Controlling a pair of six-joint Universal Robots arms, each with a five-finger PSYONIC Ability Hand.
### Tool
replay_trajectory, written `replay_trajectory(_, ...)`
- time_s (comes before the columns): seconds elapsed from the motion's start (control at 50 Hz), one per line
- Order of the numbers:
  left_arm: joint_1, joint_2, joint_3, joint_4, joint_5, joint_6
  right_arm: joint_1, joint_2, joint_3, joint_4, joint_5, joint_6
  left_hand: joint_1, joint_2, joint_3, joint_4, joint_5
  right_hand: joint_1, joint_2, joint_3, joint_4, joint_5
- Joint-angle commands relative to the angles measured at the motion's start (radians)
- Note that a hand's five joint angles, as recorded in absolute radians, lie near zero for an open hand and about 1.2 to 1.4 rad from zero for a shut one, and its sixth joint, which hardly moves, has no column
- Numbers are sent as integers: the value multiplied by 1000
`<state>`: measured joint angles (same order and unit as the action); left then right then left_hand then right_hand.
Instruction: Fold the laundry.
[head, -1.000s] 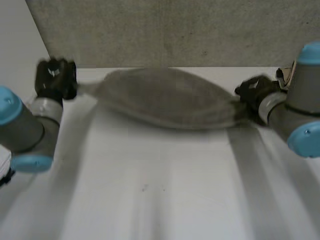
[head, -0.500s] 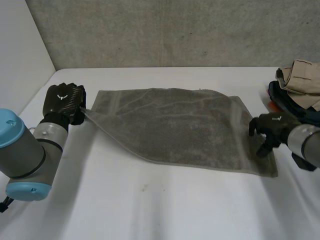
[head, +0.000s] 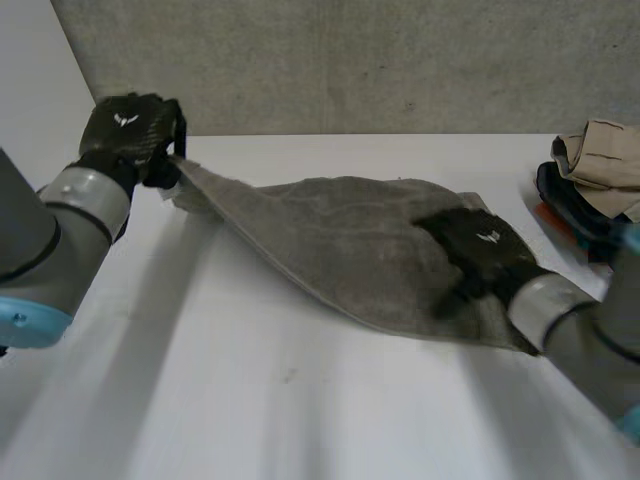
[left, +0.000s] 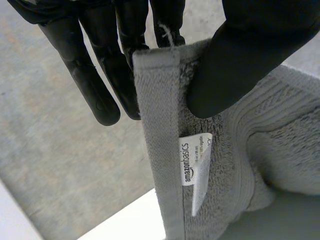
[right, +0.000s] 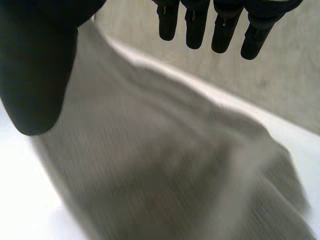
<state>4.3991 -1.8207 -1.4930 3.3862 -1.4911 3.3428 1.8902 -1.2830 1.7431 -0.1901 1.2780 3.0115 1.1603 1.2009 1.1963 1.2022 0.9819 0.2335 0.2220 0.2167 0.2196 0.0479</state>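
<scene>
A white desk (head: 300, 420) stood before a grey wall (head: 400, 60). The towel (head: 330, 240) lay across the desk's middle, with 1 corner raised by the left hand (head: 130, 135), which pinched the hem between thumb and fingers. The right hand (head: 480, 250) was over the opposite end, released, fingers straight. For a clean fold, it should probably grasp that end's corner so both corners travel level.

Left hand (left: 150, 30) pinches towel (left: 220, 165) (label (left: 195, 160) showing)
</scene>
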Motion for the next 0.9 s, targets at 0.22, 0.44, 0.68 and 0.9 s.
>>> replay_trajectory(0.22,-86,69,146,-64,-66,-78,491,396,-528,-5,452,316,236,195,200,194,240,-59,-48,-42,-45,-48)
replay_trajectory(0.44,-58,107,143,-59,-95,-166,379,426,-469,6,491,339,236,195,200,194,240,-59,-48,-42,-45,-48)
replay_trajectory(0.68,28,141,134,-61,-92,-181,-22,313,-267,8,365,132,236,195,200,194,240,350,362,367,364,361)
replay_trajectory(0.9,46,138,112,-70,-89,-207,-83,294,-198,9,216,99,236,195,200,194,240,1163,1174,1180,1177,1174)
